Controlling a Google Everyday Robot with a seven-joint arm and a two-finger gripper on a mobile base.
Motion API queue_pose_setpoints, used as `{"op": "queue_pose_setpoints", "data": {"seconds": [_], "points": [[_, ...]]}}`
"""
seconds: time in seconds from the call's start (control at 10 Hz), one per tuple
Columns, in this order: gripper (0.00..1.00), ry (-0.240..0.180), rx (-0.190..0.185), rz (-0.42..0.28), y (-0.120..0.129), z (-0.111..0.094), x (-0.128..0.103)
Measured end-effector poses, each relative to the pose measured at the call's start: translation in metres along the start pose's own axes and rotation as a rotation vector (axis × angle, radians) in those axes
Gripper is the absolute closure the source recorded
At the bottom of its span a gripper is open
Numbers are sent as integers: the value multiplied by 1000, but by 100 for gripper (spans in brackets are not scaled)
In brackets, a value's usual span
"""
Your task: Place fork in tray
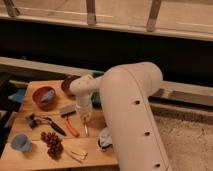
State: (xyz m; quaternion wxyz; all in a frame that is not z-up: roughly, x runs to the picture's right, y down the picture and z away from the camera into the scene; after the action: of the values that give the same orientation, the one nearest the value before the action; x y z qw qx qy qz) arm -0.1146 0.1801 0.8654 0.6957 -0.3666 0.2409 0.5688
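Observation:
The fork (pixel 86 128) is a thin pale sliver on the wooden table (pixel 30 160), just right of the orange-handled tool (pixel 72 127). My gripper (pixel 84 115) points down right over the fork's upper end; I cannot tell whether it touches or holds it. The green tray (pixel 95 100) shows only as slivers behind my white arm (pixel 130 115), at the back right of the table. Most of the tray is hidden.
A purple bowl (pixel 67 84) and a red-brown bowl (pixel 43 96) stand at the back left. A black-handled utensil (pixel 46 122), grapes (pixel 51 143), a blue cup (pixel 20 142), a yellow item (pixel 77 154) and a white item (pixel 105 140) lie in front.

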Motion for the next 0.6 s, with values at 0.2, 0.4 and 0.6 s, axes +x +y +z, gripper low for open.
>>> {"op": "queue_pose_setpoints", "data": {"seconds": [0.2,0.4,0.6], "points": [[100,-4,2,-5,1,-3,0],[100,-78,14,-7,-3,-26,-5],[100,-168,36,2,-9,-73,-7]]}}
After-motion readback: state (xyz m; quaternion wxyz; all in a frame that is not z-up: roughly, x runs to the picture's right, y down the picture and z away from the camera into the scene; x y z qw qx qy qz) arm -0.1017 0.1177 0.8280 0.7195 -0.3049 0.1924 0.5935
